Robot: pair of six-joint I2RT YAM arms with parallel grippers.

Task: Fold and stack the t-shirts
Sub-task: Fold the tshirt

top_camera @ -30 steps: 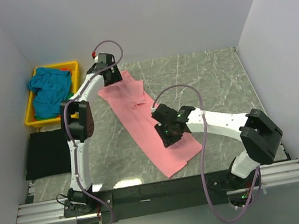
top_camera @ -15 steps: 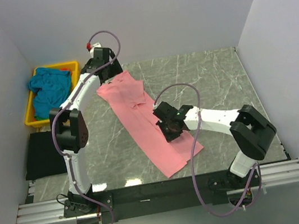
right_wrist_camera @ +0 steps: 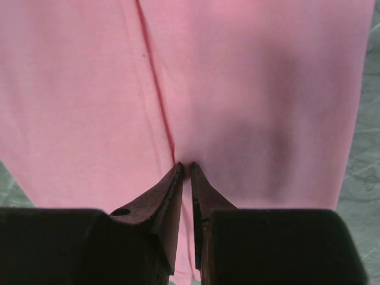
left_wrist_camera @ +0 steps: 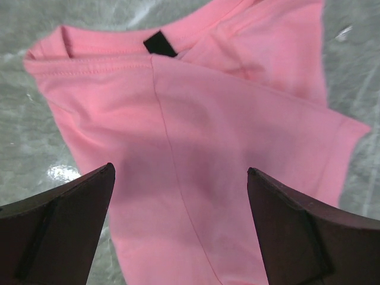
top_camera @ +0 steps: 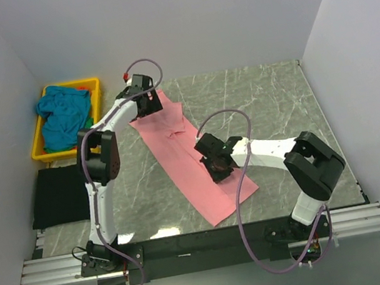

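Top external view shows the salmon pink t-shirt [top_camera: 177, 155] lying flat on the grey marbled bench [top_camera: 270, 101]. It is folded into a long narrow strip that runs diagonally. All places below are given from this shirt.

The left claw [top_camera: 146, 104] hangs over the far, collar end of the shirt. In the left wrist view its two fingers [left_wrist_camera: 65, 208] stand wide apart and hold nothing. Between them one sees the neck seam with a small black label [left_wrist_camera: 159, 43], and one short sleeve [left_wrist_camera: 332, 136] spread toward the side.

The right claw [top_camera: 217, 168] is over the middle part of the shirt, a little toward the near end. In the right wrist view its fingertips are almost together, clenched on a small pinch of the pink cloth just at the end of a long crease [right_wrist_camera: 155, 89].

Well apart from the shirt, beyond its far left side, a yellow tray [top_camera: 96, 81] stands on the bench. It holds the crumpled teal blue t-shirt [top_camera: 63, 115] and a bit of orange-red cloth [top_camera: 82, 89].
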